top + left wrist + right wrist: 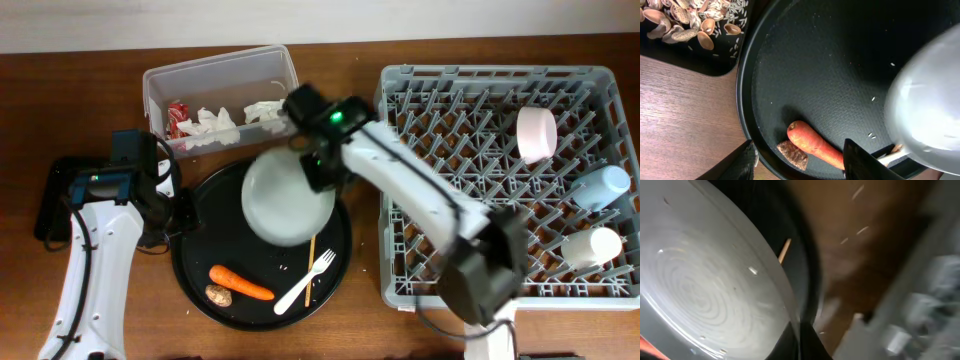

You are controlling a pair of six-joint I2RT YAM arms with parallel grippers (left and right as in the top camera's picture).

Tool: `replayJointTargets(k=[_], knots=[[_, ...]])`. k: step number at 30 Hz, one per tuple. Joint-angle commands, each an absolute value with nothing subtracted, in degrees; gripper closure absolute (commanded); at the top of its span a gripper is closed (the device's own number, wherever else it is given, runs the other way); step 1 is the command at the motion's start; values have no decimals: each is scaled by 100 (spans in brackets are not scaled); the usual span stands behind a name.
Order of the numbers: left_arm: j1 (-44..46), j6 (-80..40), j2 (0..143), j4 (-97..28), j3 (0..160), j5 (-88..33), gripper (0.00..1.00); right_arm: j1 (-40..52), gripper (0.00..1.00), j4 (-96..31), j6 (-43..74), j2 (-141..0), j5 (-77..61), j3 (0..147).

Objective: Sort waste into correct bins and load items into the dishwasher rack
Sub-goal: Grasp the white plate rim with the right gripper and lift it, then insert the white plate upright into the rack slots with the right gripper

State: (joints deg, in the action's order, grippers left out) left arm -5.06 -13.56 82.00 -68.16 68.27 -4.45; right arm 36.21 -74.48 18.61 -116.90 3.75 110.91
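Midpoint, roughly: clamps plate (285,205) by its rim in right gripper (320,168) above tray (200,250), short of rack (480,130) (three cups (536,133) already slotted, tissues (215,125) already binned), holds left gripper (802,162) half open and empty over tray edge, leaves carrot (242,284), fork (305,283) and stick (311,255) unsorted.

Wooden table, pale strip behind.
From overhead I see the brown table (60,60) filling nearly the whole view, its grain running left to right. Past its far edge a pale, off-white strip (450,15) shows; wall or floor, I cannot tell. The light is even and soft. In my left wrist view the same wood looks lighter and finely streaked; in the right wrist view it is a brown blur.
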Motion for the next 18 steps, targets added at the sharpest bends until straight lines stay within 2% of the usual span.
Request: replayJointTargets(k=[1,7,10,13,18], knots=[[-532,-1387,8141,-6825,6906,-464,44,3245,96,-7762,1896,-10737,2056,11555],[-532,-1389,8141,-6827,6906,-467,44,2340,96,-8042,1900,-9998,4825,11552],[-532,-1389,8141,-6827,6906,-467,44,1962,96,-8049,2412,-10018,6062,11493],[-532,-1389,8141,-6845,6906,-467,44,1529,96,-8060,2825,-10106,6611,11454],[-532,-1389,8141,-6869,6906,-467,44,873,96,-8079,3057,-10328,6458,11443]])
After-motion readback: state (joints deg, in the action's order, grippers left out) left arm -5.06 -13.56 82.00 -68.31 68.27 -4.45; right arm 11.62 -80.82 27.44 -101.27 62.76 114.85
